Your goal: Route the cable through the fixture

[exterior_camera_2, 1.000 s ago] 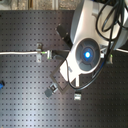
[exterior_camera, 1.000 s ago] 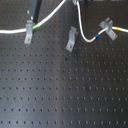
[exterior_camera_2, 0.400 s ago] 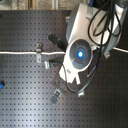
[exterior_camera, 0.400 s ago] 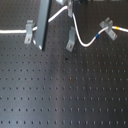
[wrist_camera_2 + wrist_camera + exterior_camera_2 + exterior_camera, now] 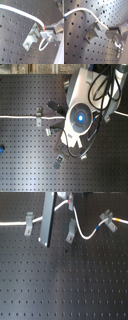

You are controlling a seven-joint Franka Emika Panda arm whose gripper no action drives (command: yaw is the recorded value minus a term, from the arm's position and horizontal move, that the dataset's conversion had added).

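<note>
Tabletop (image 5: 65, 292): black perforated board; its hole grid lets the clips be bolted in a row across the first exterior view.
Cable (image 5: 90, 233): white cord with coloured bands, entering from the first exterior view's left, crossing the left clip (image 5: 28, 223), rising toward the arm, then sagging to the right clip (image 5: 107, 218).
Middle clip (image 5: 71, 231): grey slotted bracket just below the arm; judged the fixture now being threaded.
Pincer (image 5: 47, 32): closed narrowly on the cable, holding it right beside the bracket (image 5: 32, 37) in the second wrist view, so the cord can be steered over the slot.
Cable at the bracket (image 5: 96, 18): runs past the bracket's upper right in the first wrist view; it does not sit in the slot.
Slack loop (image 5: 44, 45): hangs behind the pincer.
Arm (image 5: 80, 111): hides the middle clip in the second exterior view.
</note>
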